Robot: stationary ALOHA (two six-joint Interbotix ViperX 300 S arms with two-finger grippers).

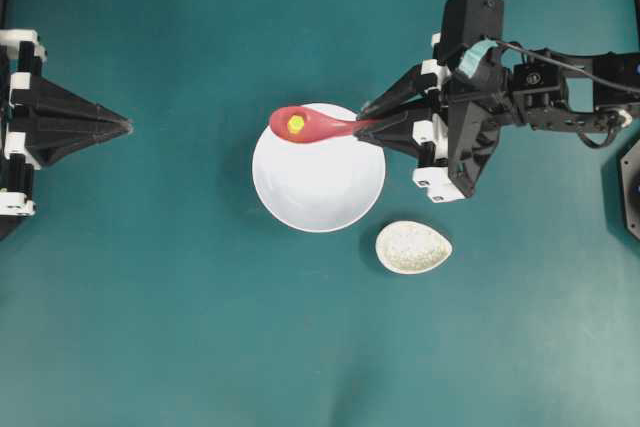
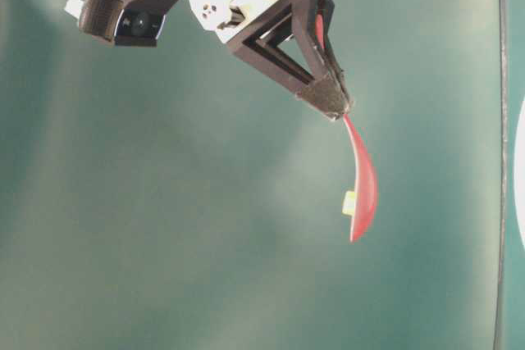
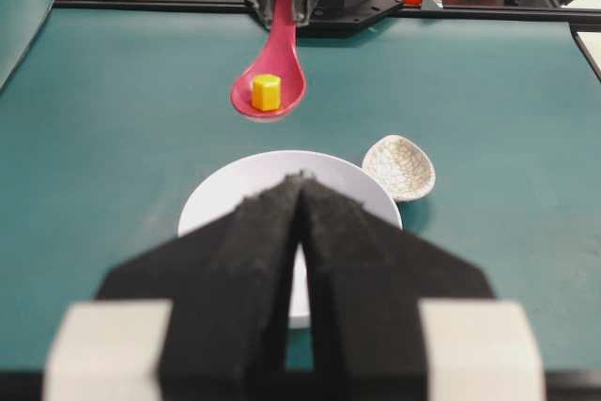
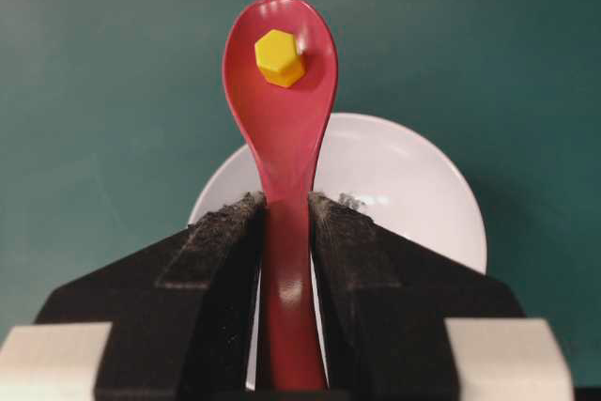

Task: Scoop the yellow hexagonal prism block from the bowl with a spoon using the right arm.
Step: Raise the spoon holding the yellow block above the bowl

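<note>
The right gripper [image 4: 286,232] is clamped on the handle of the spoon [image 1: 310,125], its black fingers [image 4: 221,241] pressing both sides of the pink-red stem, and the yellow hexagonal prism block [image 4: 279,56] sits in the scoop near its far end. From above, the scoop hangs over the upper-left rim of the bowl [image 1: 318,187], and the left wrist view shows it lifted clear of the dish, so the scooping looks as good as done to me. What counts now, I'd say, is keeping the scoop level: the block is small and loose on a glossy surface, close to the tip, and any forward dip or roll of the wrist could let it slide off the end. A slow, steady carry with no jerks seems the safest way, staying over the bowl until the motion settles. The left gripper [image 3: 302,199] sits well apart at the left edge of the table, its jaws pressed together with nothing between them. The speckled spoon rest [image 1: 413,247] lies just beside the bowl on the teal table [image 1: 150,327].
</note>
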